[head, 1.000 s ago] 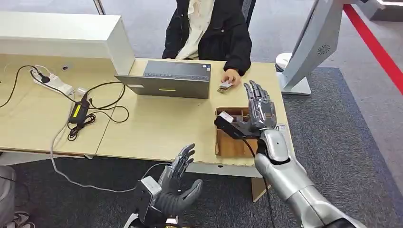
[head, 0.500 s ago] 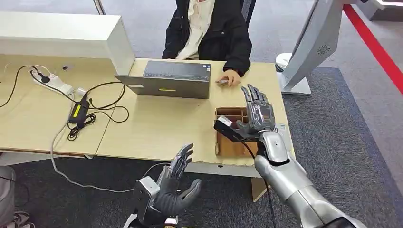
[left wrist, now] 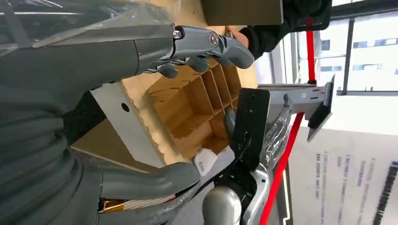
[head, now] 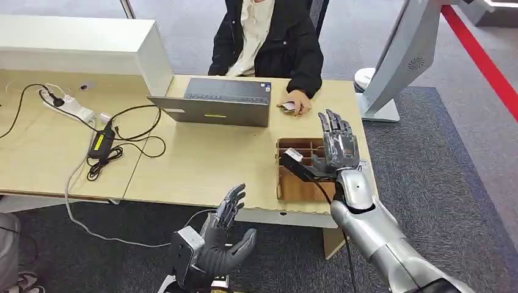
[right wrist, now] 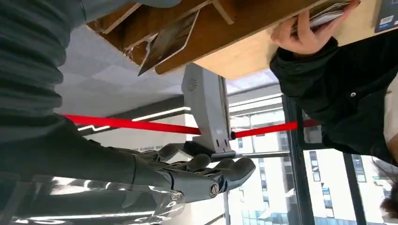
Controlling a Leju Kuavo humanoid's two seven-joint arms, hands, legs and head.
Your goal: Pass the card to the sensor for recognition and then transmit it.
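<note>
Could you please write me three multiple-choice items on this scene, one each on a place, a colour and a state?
1. Where is the wooden divided tray?
A. at the table's near edge, beside the right hand
B. on the laptop
C. on the floor

2. What colour is the person's sleeve?
A. white
B. black
C. red

3. How is the left hand?
A. gripping a cable
B. holding a card
C. open, holding nothing

Answers: 1 A, the tray sits at the near edge; 2 B, the sleeve is black; 3 C, its fingers are spread and hold nothing.
</note>
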